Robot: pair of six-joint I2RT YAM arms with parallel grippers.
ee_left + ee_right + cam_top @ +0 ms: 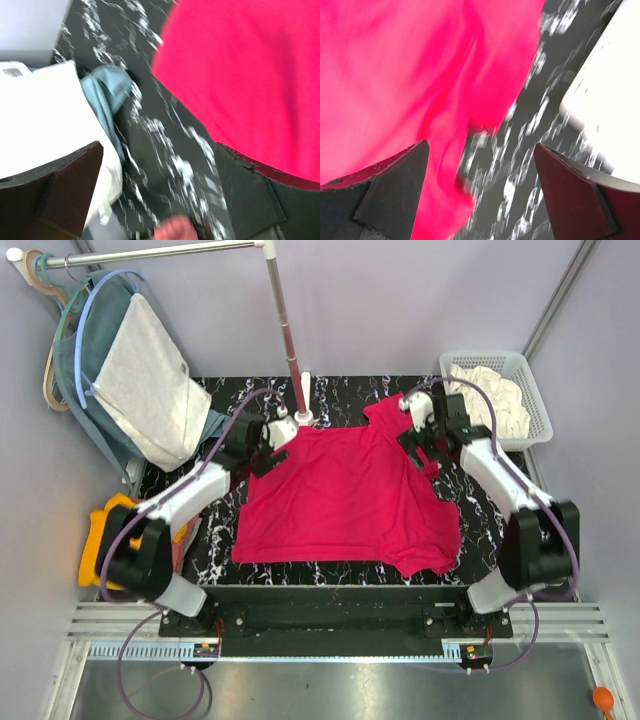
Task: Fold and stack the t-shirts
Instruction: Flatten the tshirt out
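A crimson-pink t-shirt (pixel 350 495) lies spread over the black marble table (pixel 470 515). My left gripper (pixel 270 452) hovers at its far left corner, jaws open. In the left wrist view the gripper (pixel 160 170) has only table between its fingers (pixel 60 185), and the shirt (pixel 250 75) lies to the right. My right gripper (pixel 425 448) is open at the far right shoulder. Its wrist view shows the gripper (pixel 482 175) over the shirt's edge (pixel 410 75), holding nothing. A cream-white shirt (pixel 495 395) fills the white basket (pixel 535 390). An orange-yellow shirt (pixel 105 530) lies at the table's front left corner.
A clothes stand's pole (pixel 285 320) rises from a base (pixel 303 418) at the table's back, close to my left gripper. Pale grey-white (pixel 150 380) and teal (pixel 100 350) garments hang at the back left and show in the left wrist view (pixel 40 115).
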